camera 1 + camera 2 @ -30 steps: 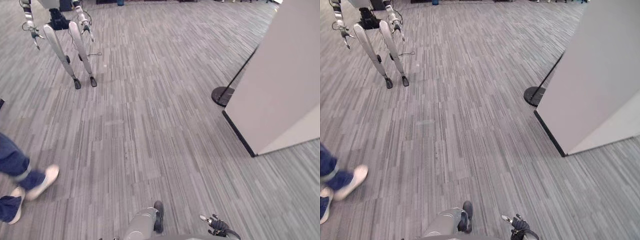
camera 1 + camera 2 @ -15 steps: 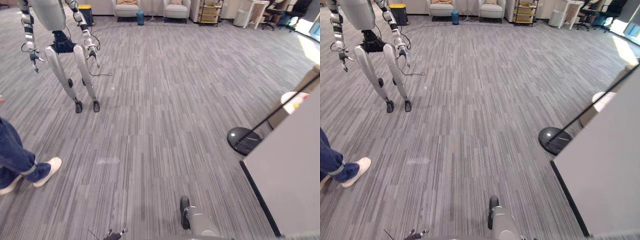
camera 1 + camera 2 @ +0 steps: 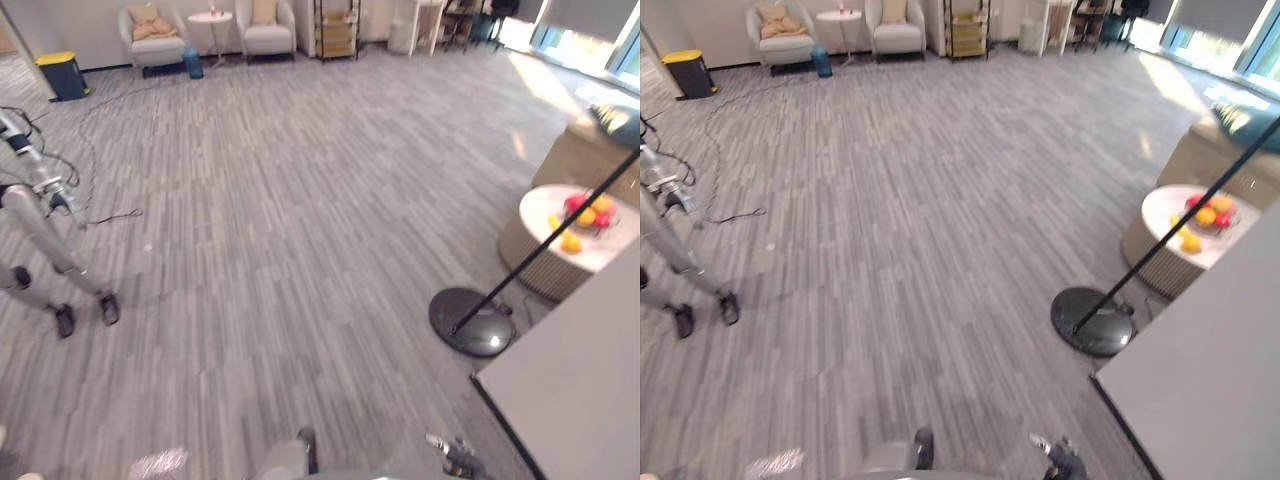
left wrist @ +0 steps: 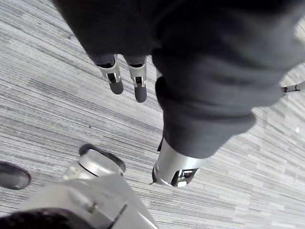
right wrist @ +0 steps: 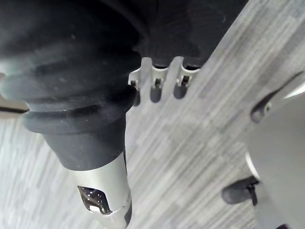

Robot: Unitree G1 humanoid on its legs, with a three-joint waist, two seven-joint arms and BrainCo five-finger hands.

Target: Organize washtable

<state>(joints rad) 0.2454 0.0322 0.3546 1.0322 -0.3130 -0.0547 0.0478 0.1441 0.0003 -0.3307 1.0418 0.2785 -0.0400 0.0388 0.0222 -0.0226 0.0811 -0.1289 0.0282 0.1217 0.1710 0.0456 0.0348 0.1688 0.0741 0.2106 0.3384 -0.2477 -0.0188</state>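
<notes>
Washtable: cannot tell where it stands.
Floor: grey striped carpet.
Grey panel: near right; black stand base just beside it.
Round table: far right, fruit on top.
Left hand: fingers relaxed, above carpet.
Right hand: fingers relaxed, above carpet.

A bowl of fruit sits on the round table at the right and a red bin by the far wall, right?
No: the bin is dark with a yellow lid, as the left eye view shows. The bowl of fruit is on the round table.
</notes>
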